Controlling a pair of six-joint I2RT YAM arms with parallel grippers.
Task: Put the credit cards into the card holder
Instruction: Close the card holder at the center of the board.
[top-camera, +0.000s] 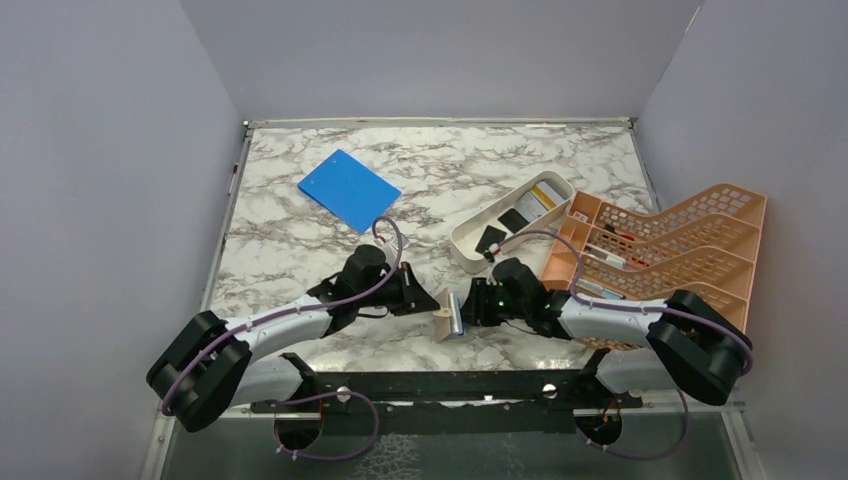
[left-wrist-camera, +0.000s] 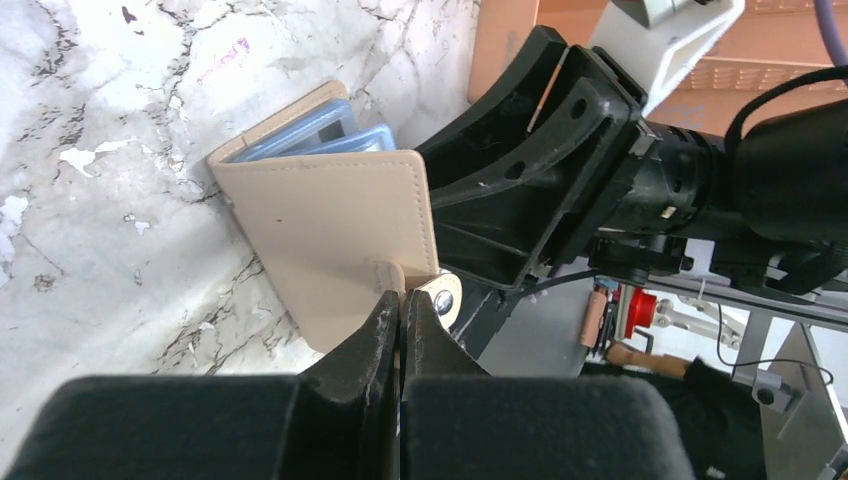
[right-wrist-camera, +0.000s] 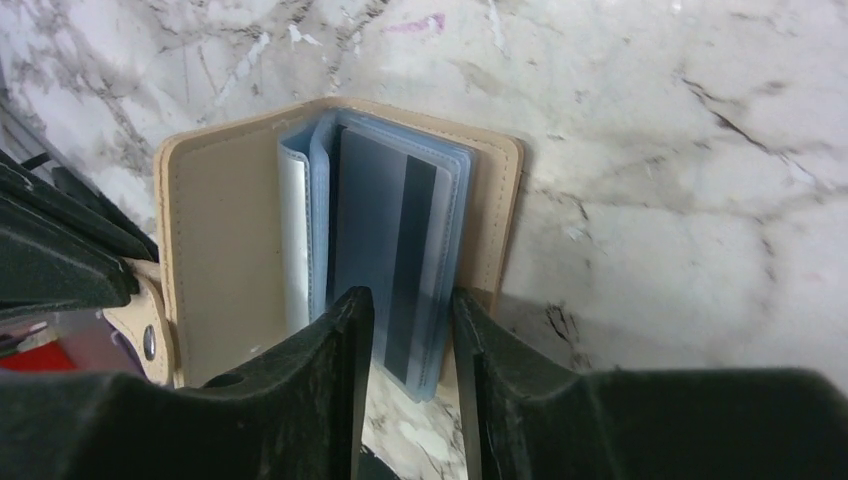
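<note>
As the left end effector (left-wrist-camera: 402, 310) pinches shut on the snap tab (left-wrist-camera: 385, 272) of the tan card holder (left-wrist-camera: 330, 225), propping one cover up off the marble desk (top-camera: 300, 250) near its front, between the two arms, the right end effector (right-wrist-camera: 410, 330) reaches in from the other side. Its jaws stand a narrow gap apart astride the near end of the clear blue sleeves (right-wrist-camera: 322, 200) fanned inside. One striped card (right-wrist-camera: 395, 230) already sits in the front sleeve, its end lying within the holder's edge. Whether the right jaws press on it or merely frame it cannot be told. More credit cards (top-camera: 515, 218), black ones among them, lie in the white tray (top-camera: 468, 258) farther back on the right, well apart from the holder. The holder looks light and floppy, with soft covers hinged on a fold, and would likely swing or slide on the smooth desk if let go. That makes the tab the sound place to anchor it. The cards appear stiff, thin and slick, probably best pinched at one short end and fed in straight, since the limp sleeve mouth would likely buckle under a skewed push
</note>
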